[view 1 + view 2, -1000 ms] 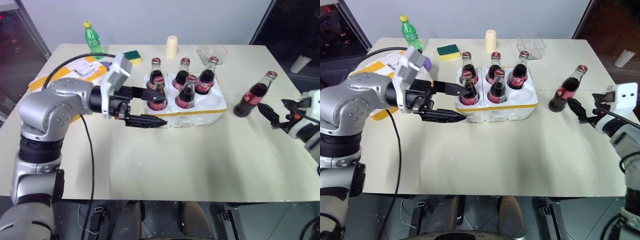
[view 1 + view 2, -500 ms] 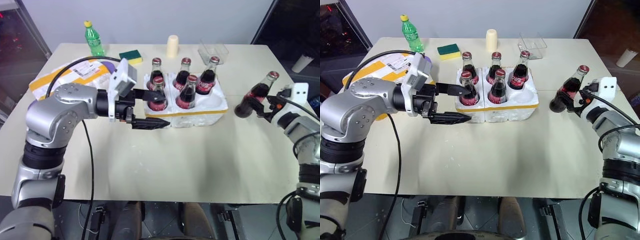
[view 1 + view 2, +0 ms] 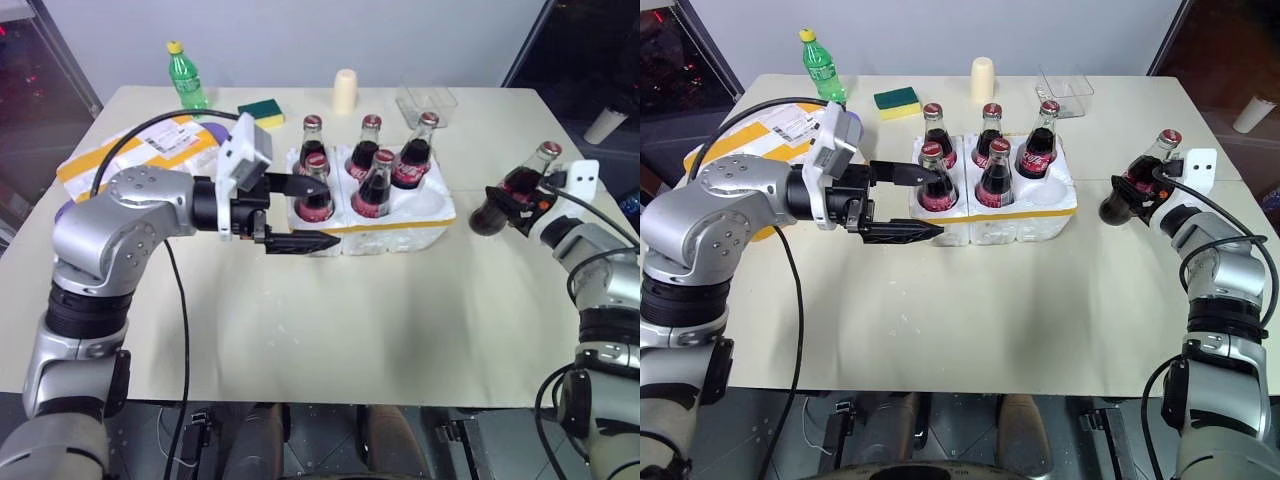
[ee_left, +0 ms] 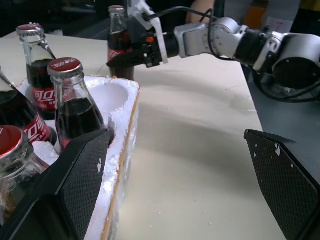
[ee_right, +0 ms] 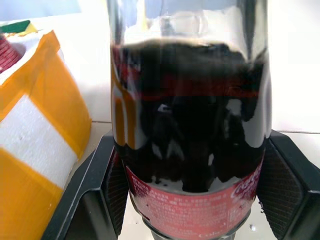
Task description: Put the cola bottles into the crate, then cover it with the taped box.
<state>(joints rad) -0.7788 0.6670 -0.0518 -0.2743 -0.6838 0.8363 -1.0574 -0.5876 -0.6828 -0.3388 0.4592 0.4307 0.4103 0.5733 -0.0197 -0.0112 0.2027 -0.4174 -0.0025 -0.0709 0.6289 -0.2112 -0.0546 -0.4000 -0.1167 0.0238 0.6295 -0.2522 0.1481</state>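
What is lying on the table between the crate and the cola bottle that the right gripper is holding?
Nothing: in the left eye view, only bare table separates the crate from the cola bottle held by the right gripper.

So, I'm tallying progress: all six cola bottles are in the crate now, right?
Not quite: five cola bottles stand in the crate. The sixth bottle is on the table beside it, with the right gripper shut on it, as the left eye view shows.
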